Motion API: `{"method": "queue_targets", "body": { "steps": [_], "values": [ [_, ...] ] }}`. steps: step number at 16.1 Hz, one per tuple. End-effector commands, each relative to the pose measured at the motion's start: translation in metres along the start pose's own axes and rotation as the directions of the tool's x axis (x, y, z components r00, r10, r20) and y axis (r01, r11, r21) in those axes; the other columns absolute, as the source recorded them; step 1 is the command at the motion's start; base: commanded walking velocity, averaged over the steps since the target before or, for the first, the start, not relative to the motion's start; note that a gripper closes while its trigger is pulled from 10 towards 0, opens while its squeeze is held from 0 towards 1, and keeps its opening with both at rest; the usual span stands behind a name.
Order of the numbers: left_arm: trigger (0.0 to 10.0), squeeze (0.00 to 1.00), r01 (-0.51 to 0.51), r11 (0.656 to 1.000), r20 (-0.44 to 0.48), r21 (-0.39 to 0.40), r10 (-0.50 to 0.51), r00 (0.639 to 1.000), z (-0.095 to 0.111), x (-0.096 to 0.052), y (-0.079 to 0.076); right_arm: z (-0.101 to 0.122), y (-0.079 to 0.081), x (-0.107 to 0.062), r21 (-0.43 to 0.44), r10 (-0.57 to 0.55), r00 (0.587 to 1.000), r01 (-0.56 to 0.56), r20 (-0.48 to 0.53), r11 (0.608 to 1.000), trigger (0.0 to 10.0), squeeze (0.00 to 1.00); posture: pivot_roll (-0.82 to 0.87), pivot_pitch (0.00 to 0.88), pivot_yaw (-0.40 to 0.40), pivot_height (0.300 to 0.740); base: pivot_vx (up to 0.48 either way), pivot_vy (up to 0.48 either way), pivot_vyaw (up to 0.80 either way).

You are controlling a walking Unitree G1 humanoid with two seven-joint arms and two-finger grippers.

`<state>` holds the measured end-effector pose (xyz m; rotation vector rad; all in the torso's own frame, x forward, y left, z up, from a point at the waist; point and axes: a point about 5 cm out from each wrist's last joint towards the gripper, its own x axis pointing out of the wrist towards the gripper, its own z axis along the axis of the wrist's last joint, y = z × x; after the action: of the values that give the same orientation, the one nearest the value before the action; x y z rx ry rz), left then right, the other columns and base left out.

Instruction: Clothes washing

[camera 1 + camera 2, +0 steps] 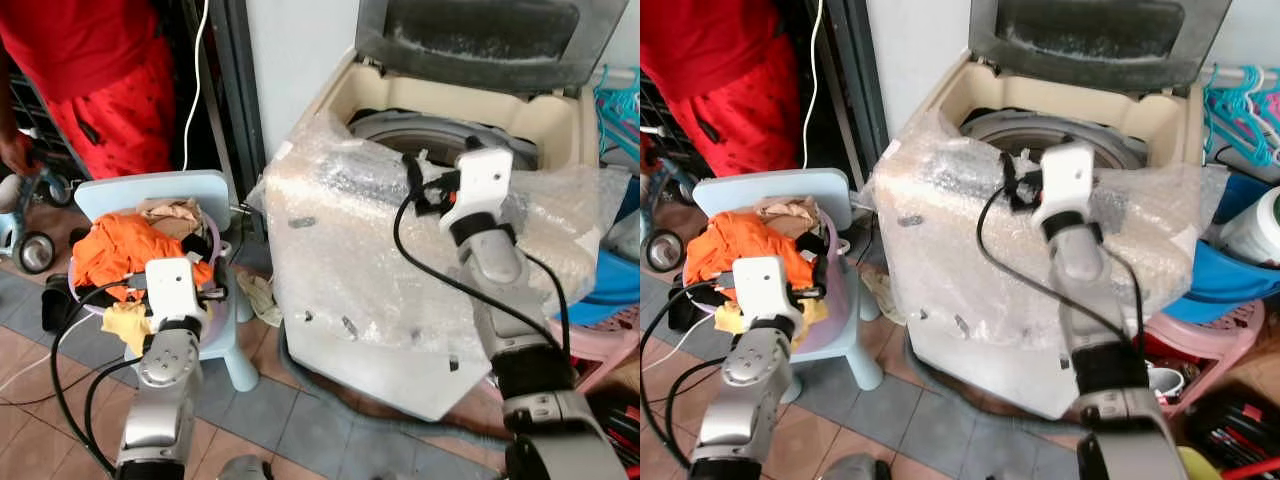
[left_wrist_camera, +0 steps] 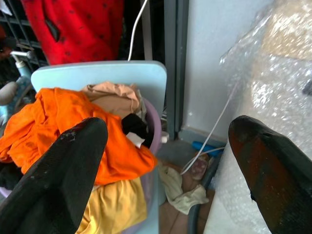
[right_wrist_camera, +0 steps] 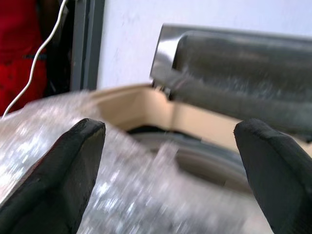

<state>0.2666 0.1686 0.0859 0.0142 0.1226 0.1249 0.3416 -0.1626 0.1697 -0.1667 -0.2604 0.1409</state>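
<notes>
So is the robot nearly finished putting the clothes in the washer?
Not nearly. Done: the washing machine has its lid up. In hand: nothing; the left pincer is open above the pile of clothes on the blue chair, and the right pincer is open at the drum's rim. Left: the orange, yellow and beige clothes need moving across.
</notes>
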Motion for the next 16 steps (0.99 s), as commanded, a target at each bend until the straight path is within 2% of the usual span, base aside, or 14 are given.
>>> {"method": "queue_targets", "body": {
  "steps": [1,6,9,12,14,16],
  "values": [
    [10.0,0.0,-0.003,1.0,0.032,0.016,0.003,0.999,0.007,0.001,0.004,0.01,0.007,0.002,0.004,0.018,0.999,-0.018,0.043,1.0,10.0,1.0,-0.01,0.024,0.035,0.74,0.0,0.48,0.0],
    [10.0,0.0,-0.001,1.0,0.035,0.026,0.0,0.999,0.008,0.001,0.004,0.009,0.018,-0.008,0.022,0.041,0.999,-0.042,0.032,0.999,10.0,1.0,-0.01,0.026,0.038,0.74,0.0,0.48,0.0],
    [10.0,0.0,-0.005,0.999,0.042,0.036,0.003,0.999,0.009,0.0,0.003,0.01,0.019,-0.009,0.019,0.05,0.998,-0.051,0.033,0.999,10.0,1.0,-0.01,0.028,0.038,0.74,0.0,0.474,0.0],
    [10.0,0.0,-0.028,0.998,0.051,0.058,0.025,0.998,0.01,-0.001,0.005,0.01,0.02,-0.01,0.022,0.056,0.998,-0.057,0.03,0.998,10.0,1.0,-0.01,0.028,0.038,0.74,0.0,0.0,0.0],
    [10.0,0.0,-0.026,0.999,0.055,0.045,0.024,0.998,0.01,-0.001,0.005,0.01,0.02,-0.01,0.016,0.06,0.998,-0.061,0.031,0.998,10.0,1.0,-0.01,0.028,0.038,0.74,0.0,0.0,0.0],
    [10.0,0.0,-0.035,0.998,0.059,0.043,0.032,0.998,0.01,-0.001,0.006,0.011,0.023,-0.012,0.006,0.071,0.997,-0.071,0.029,0.997,10.0,1.0,-0.01,0.033,0.038,0.74,0.0,0.0,0.8]
  ]
}}
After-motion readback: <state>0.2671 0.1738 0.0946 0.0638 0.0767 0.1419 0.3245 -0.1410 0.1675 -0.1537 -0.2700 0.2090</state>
